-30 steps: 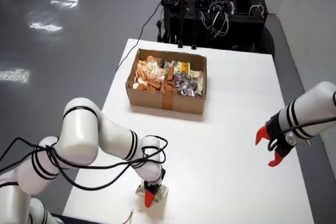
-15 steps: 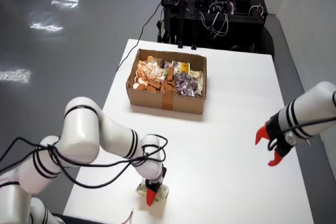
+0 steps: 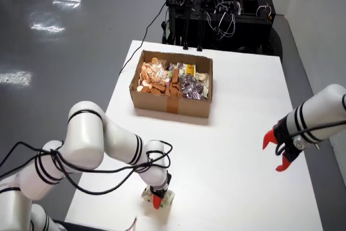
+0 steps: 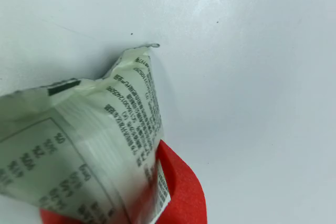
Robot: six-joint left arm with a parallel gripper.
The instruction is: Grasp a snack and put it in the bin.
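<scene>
In the view from above, the white arm at lower left holds its red-fingered gripper (image 3: 157,202) down on a pale snack packet (image 3: 167,197) near the table's front edge. In the view that rides on the gripper, the pale green packet (image 4: 79,145) with small black print fills the lower left. A red finger (image 4: 181,192) presses against its lower edge, and the packet's corner stands up off the white table. The gripper looks shut on the packet. The cardboard bin (image 3: 170,104), holding several snacks, stands farther back on the table.
A second white arm with an open red gripper (image 3: 278,152) hangs over the table's right side. Black equipment racks (image 3: 216,9) stand behind the far edge. A thin cable end (image 3: 134,223) lies at the front edge, left of the packet.
The gripper has shifted very slightly on the packet and the arm's elbow has crept up a little. The second arm has not moved.
</scene>
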